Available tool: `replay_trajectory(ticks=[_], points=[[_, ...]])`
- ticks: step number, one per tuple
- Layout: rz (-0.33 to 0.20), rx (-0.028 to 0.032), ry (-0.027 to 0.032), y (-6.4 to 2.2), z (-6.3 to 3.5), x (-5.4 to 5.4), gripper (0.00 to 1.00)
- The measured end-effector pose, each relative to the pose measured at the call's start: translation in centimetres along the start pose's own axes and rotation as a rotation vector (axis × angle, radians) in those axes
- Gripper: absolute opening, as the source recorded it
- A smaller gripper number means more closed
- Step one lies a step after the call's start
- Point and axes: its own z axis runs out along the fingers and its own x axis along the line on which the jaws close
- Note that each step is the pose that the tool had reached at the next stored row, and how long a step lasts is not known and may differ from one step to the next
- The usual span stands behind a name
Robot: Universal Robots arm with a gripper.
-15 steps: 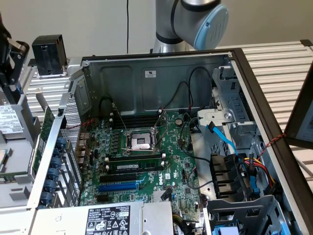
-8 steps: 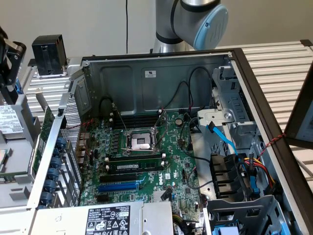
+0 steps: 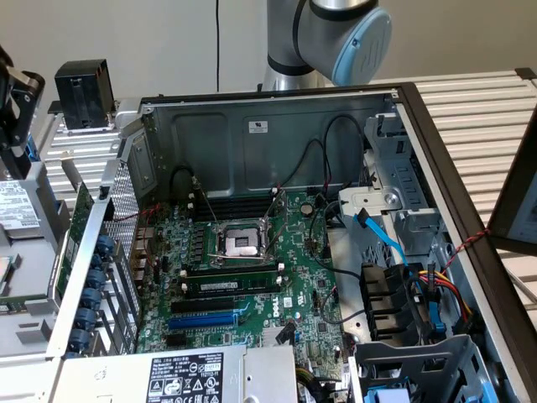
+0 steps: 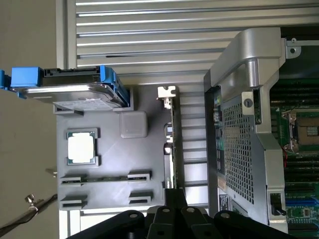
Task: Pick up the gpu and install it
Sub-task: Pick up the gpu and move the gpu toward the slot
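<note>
Table slats (image 4: 149,30) lie behind. Closed fingers (image 4: 175,199) hold nothing, lower middle. Motherboard (image 3: 302,277) has no card in yet.

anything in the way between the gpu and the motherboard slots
yes, the gpu stands on edge beside the grey tray, and the case's perforated wall rises between it and the motherboard. nothing visible lies between the gripper and the gpu

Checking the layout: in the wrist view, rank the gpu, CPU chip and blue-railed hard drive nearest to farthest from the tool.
1. gpu: on edge, at the tips of the tool.
2. CPU chip: midway along the grey tray.
3. hard drive: at the tray's far end.
</note>
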Motion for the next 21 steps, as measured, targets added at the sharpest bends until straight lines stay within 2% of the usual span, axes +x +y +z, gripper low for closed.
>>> replay_trajectory(ticks=[1,2,3,5,7,8,9,10,12,14,15,16,17,18,21], points=[[0.000,0.0000,0.0001,0.00,0.00,0.0,0.12],[0.000,0.0001,0.0001,0.00,0.00,0.0,0.18],[0.000,0.0000,0.0000,0.00,0.00,0.0,0.18],[0.000,-0.0001,-0.0002,-0.01,0.10,0.1,0.30],[0.000,-0.0003,-0.0041,-0.06,0.38,0.4,0.30],[-0.001,-0.0005,-0.0071,-0.08,0.52,0.5,0.36],[-0.001,-0.0007,-0.0103,-0.10,0.65,0.7,0.36],[-0.001,-0.0010,-0.0146,-0.13,0.76,0.8,0.36],[-0.003,-0.0022,-0.0297,-0.17,0.90,1.2,0.36],[-0.004,-0.0035,-0.0484,-0.21,1.01,1.5,0.36],[-0.006,-0.0047,-0.0660,-0.25,1.12,1.8,0.38],[-0.006,-0.0054,-0.0728,-0.29,1.21,2.0,0.44],[-0.007,-0.0059,-0.0772,-0.33,1.31,2.2,0.44],[-0.007,-0.0062,-0.0804,-0.38,1.42,2.4,0.51],[-0.007,-0.0072,-0.0879,-0.48,1.77,3.0,0.51]])
